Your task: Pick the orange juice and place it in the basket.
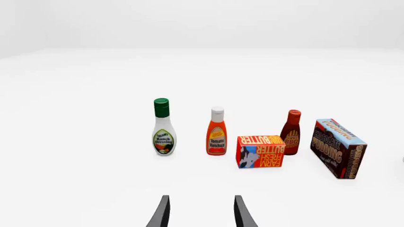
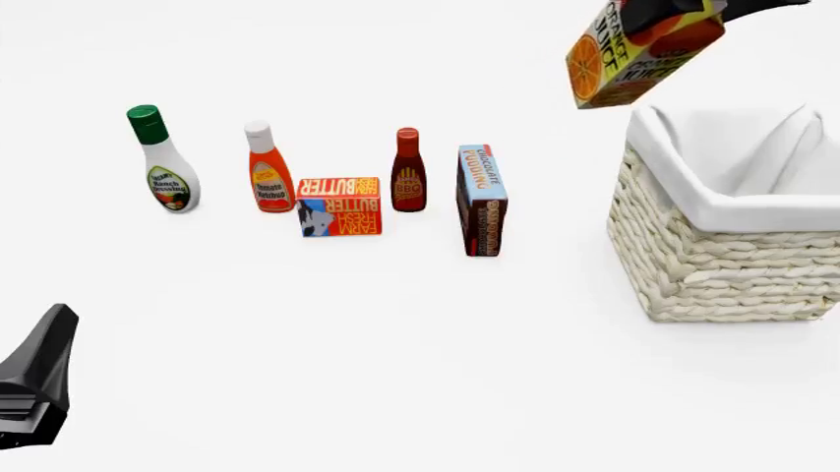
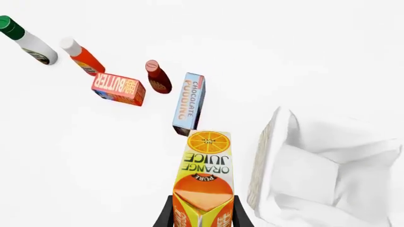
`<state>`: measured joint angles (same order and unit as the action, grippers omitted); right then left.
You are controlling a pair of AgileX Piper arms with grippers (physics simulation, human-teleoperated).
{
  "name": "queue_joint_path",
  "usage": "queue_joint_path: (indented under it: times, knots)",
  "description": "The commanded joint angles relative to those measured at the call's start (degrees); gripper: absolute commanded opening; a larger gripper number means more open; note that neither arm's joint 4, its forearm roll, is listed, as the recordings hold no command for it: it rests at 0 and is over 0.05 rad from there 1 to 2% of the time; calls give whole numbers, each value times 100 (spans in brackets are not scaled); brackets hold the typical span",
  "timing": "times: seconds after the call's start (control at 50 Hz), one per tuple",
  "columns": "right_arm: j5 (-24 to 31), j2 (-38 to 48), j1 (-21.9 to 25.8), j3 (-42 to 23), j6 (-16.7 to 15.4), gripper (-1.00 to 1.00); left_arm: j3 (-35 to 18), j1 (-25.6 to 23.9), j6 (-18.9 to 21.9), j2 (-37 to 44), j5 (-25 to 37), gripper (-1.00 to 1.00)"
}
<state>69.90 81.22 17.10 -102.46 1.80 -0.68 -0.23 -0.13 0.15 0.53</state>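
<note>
The orange juice carton (image 2: 636, 49) hangs tilted in the air, just left of and above the near-left rim of the wicker basket (image 2: 715, 261). My right gripper (image 2: 672, 8) is shut on the carton's gable end, mostly cut off by the front view's top edge. In the right wrist view its fingers (image 3: 165, 213) flank the carton (image 3: 205, 165), with the basket's white liner (image 3: 315, 165) beside it. My left gripper (image 1: 198, 213) is open and empty, low over the table at the front left (image 2: 37, 379).
A row stands on the table left of the basket: ranch dressing bottle (image 2: 163, 162), ketchup bottle (image 2: 270, 169), butter box (image 2: 338, 206), BBQ sauce bottle (image 2: 408, 170) and chocolate pudding box (image 2: 482, 200), nearest the basket.
</note>
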Motion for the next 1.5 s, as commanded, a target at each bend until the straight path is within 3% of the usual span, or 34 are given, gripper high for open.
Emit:
queue_joint_path:
  times: [0.02,0.48,0.8,1.5]
  knots:
    - [0,-135,-190,-29,-99,-100,5,-2,15,-4,-11,100]
    - [0,-425,-553,-55,-255,-100,5,-1,16,-4,-10,100]
    - [0,-765,-1194,226,-563,-100,5,-2,16,-4,-10,100]
    - [0,-999,-1849,501,-735,-100,5,-2,16,-4,-10,100]
